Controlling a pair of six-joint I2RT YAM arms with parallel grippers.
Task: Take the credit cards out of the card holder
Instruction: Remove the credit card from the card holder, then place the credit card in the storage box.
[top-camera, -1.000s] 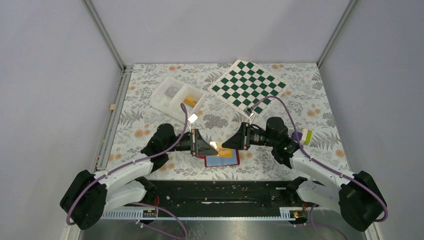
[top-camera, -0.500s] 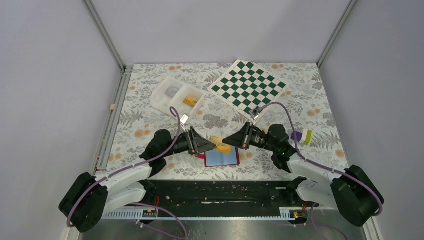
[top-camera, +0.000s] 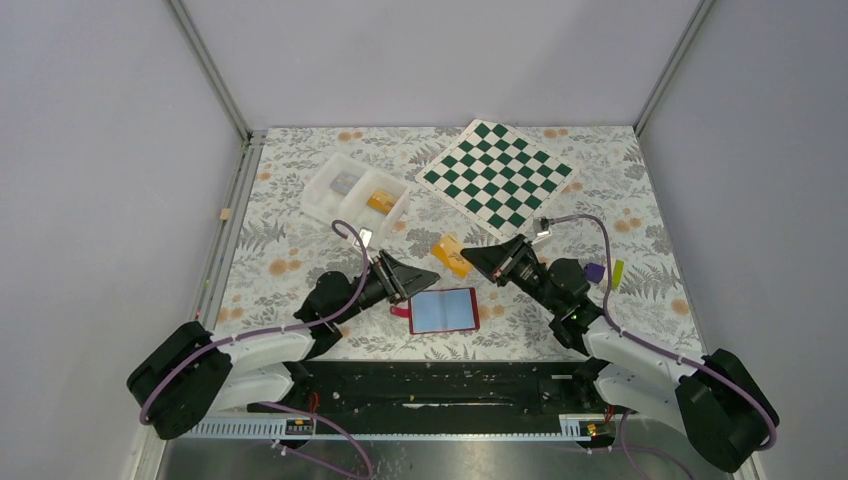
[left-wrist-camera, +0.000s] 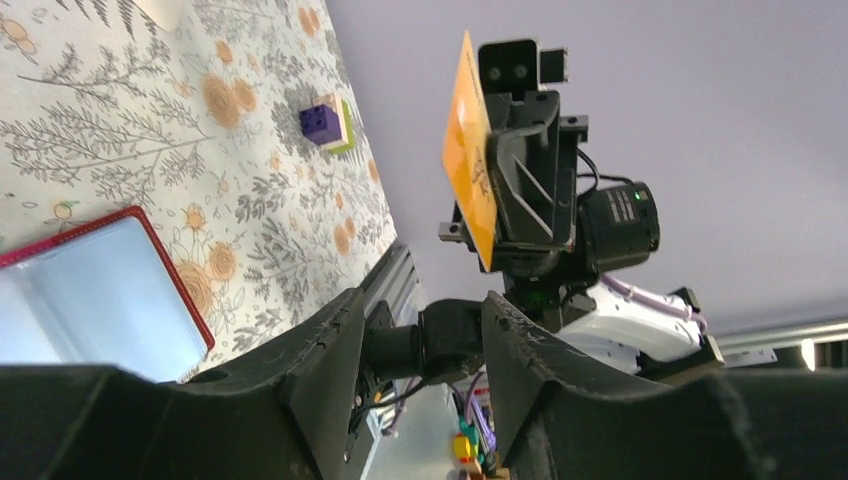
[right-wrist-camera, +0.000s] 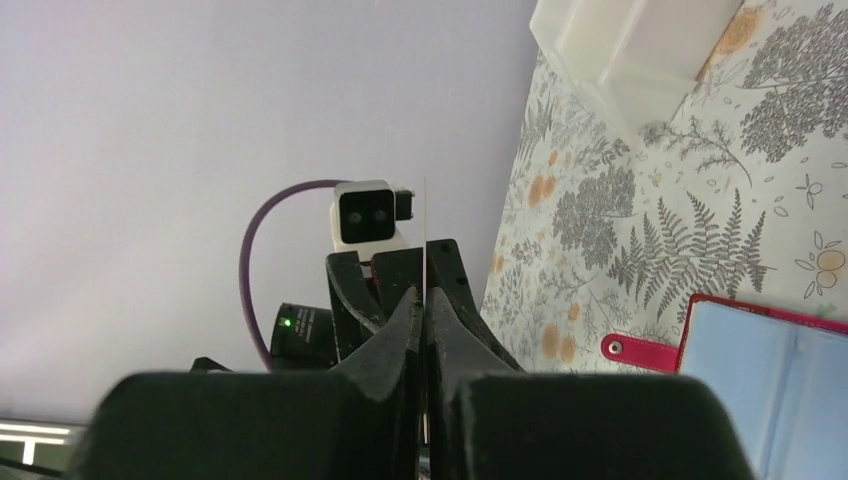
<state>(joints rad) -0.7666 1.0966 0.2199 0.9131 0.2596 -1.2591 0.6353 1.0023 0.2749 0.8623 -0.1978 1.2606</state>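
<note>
The card holder (top-camera: 443, 310) lies open on the floral tablecloth, red-edged with a pale blue inside and its tab to the left. An orange credit card (top-camera: 450, 255) is up in the air behind it, and my right gripper (top-camera: 468, 257) is shut on it. In the right wrist view the card (right-wrist-camera: 425, 215) shows edge-on between the pressed fingers, with the holder (right-wrist-camera: 770, 370) at lower right. My left gripper (top-camera: 428, 276) is open and empty just left of the holder. Its wrist view looks past its fingers (left-wrist-camera: 330, 345) at the held card (left-wrist-camera: 470, 165) and the holder (left-wrist-camera: 90, 300).
A white two-compartment tray (top-camera: 335, 205) stands at the back left, with an orange card (top-camera: 380, 202) in its right compartment. A green-and-white chessboard (top-camera: 497, 172) lies at the back centre. A small purple and green block (top-camera: 602, 271) sits beside the right arm.
The left gripper opened and let go of the card. The right gripper closed on it and carried it up and back, away from the holder.
</note>
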